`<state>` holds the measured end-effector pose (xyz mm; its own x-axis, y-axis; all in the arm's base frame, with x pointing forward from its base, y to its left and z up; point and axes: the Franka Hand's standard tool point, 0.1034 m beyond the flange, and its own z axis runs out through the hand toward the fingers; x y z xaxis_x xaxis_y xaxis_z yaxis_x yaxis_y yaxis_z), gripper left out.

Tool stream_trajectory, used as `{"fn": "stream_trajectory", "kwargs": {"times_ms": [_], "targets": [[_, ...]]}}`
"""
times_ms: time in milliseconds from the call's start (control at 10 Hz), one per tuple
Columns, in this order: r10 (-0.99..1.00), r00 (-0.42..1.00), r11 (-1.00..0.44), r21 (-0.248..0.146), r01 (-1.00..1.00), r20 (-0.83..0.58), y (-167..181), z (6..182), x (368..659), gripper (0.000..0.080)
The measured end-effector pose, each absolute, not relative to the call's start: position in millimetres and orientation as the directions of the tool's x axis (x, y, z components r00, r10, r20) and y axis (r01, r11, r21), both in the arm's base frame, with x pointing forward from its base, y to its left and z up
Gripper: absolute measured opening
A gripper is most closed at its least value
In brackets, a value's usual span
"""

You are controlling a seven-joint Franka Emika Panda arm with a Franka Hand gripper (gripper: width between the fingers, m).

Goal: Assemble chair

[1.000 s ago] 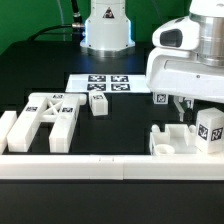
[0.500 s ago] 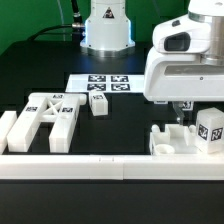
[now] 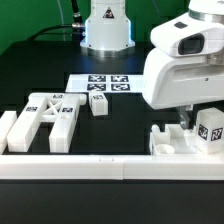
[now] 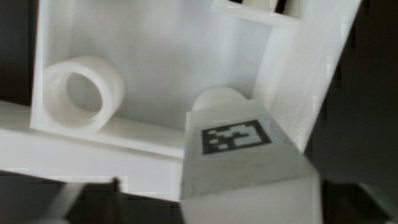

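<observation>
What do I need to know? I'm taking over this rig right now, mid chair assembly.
Gripper: down at the flat panel on the exterior view's right; open.
Parts: X-braced frame on the exterior view's left by the border rail; small tagged block by the marker board; tagged piece at the flat panel, further right.
Done: no joints that I can see.
Left: apparently all the joining.

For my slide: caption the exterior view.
Robot arm bends over a white chair part; X-braced frame lies at the exterior view's left.
</observation>
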<state>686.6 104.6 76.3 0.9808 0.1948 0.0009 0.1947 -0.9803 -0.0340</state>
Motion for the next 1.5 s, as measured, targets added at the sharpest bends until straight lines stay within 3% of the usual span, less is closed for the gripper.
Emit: {"fn": "stream_trajectory", "kwargs": {"times_ms": [100,200,300,500,1000,1500], "targets": [[0.193,0.981,-0.981,-0.034,0.193,0.001,104.4,76.3,686.6,0.035],[0.193,0.981,-0.981,-0.034,0.193,0.0,104.3,76.1,686.6,0.035],[0.19,0.982,-0.981,-0.034,0.19,0.0,104.3,76.0,686.5,0.0289],[0.153,0.988,-0.988,-0.035,0.153,-0.001,104.3,75.8,686.5,0.0289],[-0.315,0.949,-0.948,-0.044,-0.316,-0.019,101.0,74.6,687.6,0.0291],[-0.71,0.703,-0.702,-0.042,-0.711,-0.031,105.0,73.6,687.8,0.0291]]}}
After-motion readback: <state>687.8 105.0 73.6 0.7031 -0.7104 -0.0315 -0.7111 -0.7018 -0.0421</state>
